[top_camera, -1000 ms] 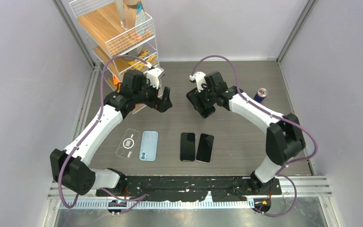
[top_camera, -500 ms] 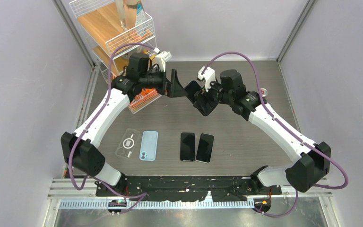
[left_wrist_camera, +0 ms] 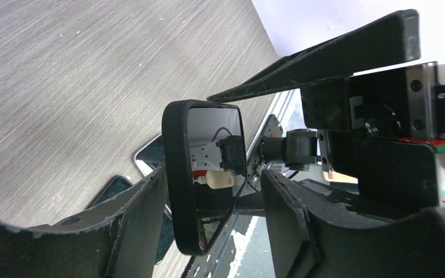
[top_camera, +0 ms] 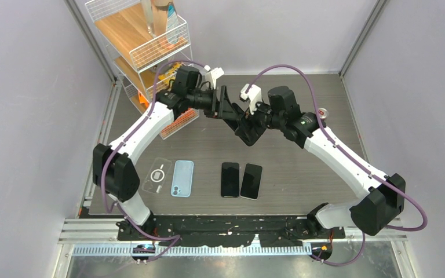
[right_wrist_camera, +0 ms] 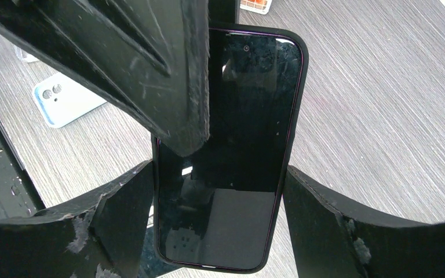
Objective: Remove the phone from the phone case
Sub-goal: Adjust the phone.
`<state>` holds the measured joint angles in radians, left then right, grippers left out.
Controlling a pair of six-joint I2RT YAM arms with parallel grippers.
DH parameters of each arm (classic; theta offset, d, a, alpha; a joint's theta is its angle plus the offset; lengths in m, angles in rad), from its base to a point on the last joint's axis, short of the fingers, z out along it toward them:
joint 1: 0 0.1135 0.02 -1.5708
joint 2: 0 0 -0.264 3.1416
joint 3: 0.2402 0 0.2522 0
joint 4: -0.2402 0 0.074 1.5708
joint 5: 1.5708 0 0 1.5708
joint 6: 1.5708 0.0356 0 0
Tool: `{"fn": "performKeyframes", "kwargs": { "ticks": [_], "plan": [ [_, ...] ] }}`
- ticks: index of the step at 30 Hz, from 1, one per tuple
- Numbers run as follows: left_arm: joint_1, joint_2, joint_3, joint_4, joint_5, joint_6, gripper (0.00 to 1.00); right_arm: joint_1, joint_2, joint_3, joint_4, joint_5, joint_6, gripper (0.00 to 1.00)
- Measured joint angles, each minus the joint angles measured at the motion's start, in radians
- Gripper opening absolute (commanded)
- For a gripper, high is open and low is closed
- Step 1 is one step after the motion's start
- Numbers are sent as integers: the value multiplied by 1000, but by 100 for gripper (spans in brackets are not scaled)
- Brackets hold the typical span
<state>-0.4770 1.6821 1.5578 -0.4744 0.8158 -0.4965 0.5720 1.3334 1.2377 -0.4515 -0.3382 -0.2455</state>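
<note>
The phone [right_wrist_camera: 232, 116], its dark screen toward the right wrist camera, sits in a black phone case [right_wrist_camera: 299, 98] and is held in the air above the table's middle [top_camera: 244, 124]. My right gripper [right_wrist_camera: 219, 169] is shut on the case's two long edges near its lower end. My left gripper [left_wrist_camera: 211, 174] is open around the upper end. Seen at a slant in the left wrist view, the case [left_wrist_camera: 177, 174] touches one finger [left_wrist_camera: 145, 202], while the other finger [left_wrist_camera: 284, 202] stands apart from the screen. That left finger [right_wrist_camera: 150, 69] hides the phone's upper left corner.
On the table lie a clear case [top_camera: 157, 175], a light blue phone [top_camera: 182, 178] and two black phones [top_camera: 230, 179] [top_camera: 251, 180]. A wire shelf rack [top_camera: 150, 46] stands at the back left, close behind the left arm. A can [top_camera: 323, 114] stands at the right.
The left arm swung right to the raised phone and its jaws narrowed around the upper end. The right arm lifted and turned the phone a second ago and has since barely moved.
</note>
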Motion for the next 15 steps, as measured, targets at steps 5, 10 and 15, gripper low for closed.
{"fn": "performKeyframes", "kwargs": {
  "ticks": [5, 10, 15],
  "plan": [
    [-20, 23, 0, 11, 0, -23, 38, 0, 0, 0, -1, -1, 2, 6],
    [-34, 50, 0, 18, 7, -41, 0, 0, -1, 0, -14, 6, 3, 6],
    [-44, 54, -2, 32, 8, -80, 0, 2, -9, 0, -35, 42, -3, 32]
  ]
}}
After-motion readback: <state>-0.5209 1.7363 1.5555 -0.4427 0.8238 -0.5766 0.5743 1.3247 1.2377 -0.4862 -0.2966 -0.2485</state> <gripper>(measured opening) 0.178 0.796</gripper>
